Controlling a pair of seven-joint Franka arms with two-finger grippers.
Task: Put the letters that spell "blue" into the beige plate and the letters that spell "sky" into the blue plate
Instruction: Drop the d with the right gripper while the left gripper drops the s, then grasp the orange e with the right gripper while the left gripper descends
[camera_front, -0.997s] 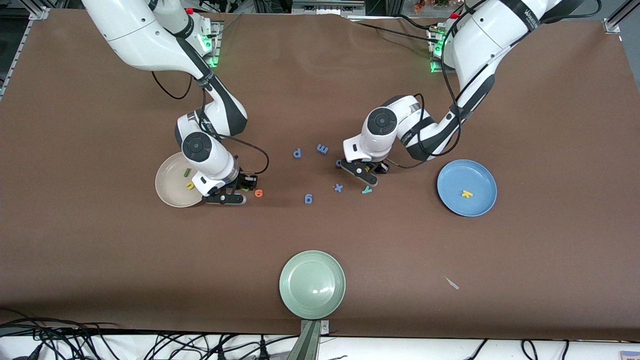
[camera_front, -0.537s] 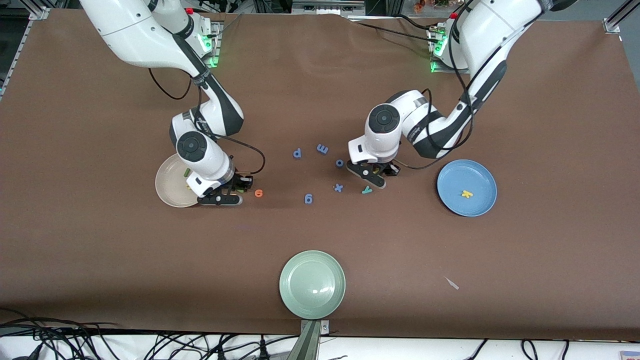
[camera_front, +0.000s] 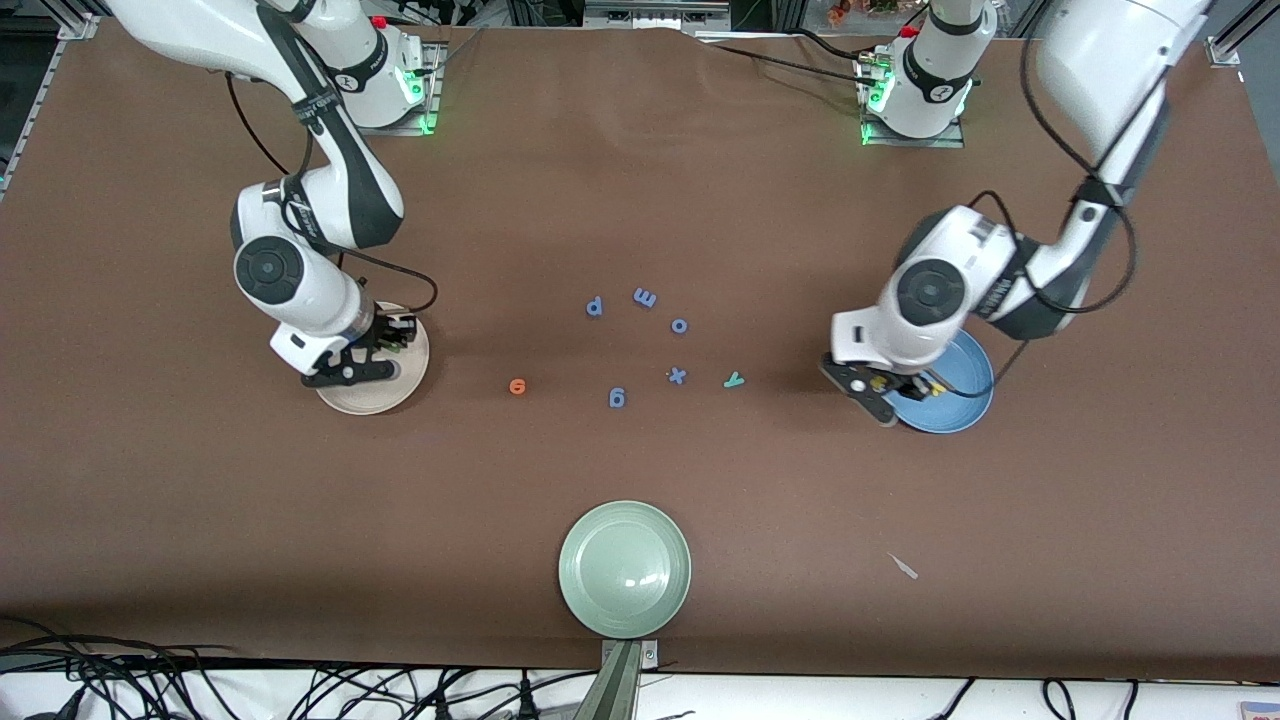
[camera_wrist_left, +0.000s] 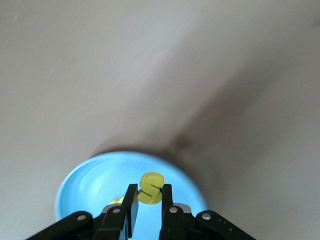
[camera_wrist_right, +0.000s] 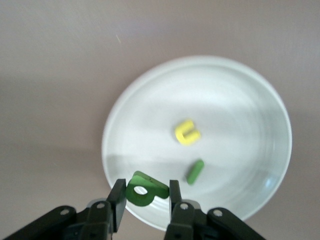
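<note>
My left gripper (camera_wrist_left: 148, 192) is shut on the yellow s (camera_wrist_left: 150, 186) and hangs over the blue plate (camera_wrist_left: 90, 185); it is over the plate's rim (camera_front: 965, 405) in the front view. A yellow k (camera_wrist_left: 116, 200) peeks out under one finger. My right gripper (camera_wrist_right: 146, 192) is shut on the green b (camera_wrist_right: 145, 189) above the edge of the beige plate (camera_wrist_right: 235, 100), which holds the yellow u (camera_wrist_right: 187, 132) and the dark green l (camera_wrist_right: 195, 171). The orange e (camera_front: 517, 386) and the teal y (camera_front: 734, 380) lie on the brown table between the plates.
Blue letters p (camera_front: 594, 306), m (camera_front: 645, 297), o (camera_front: 679, 325), x (camera_front: 677, 376) and g (camera_front: 617, 398) lie mid-table. A pale green plate (camera_front: 624, 568) sits near the table's front edge. A small pale scrap (camera_front: 903, 567) lies toward the left arm's end.
Both arms have swung away from mid-table. The right gripper carried the b from beside the e to over the beige plate. The left gripper carried the s from near the y to the blue plate.
</note>
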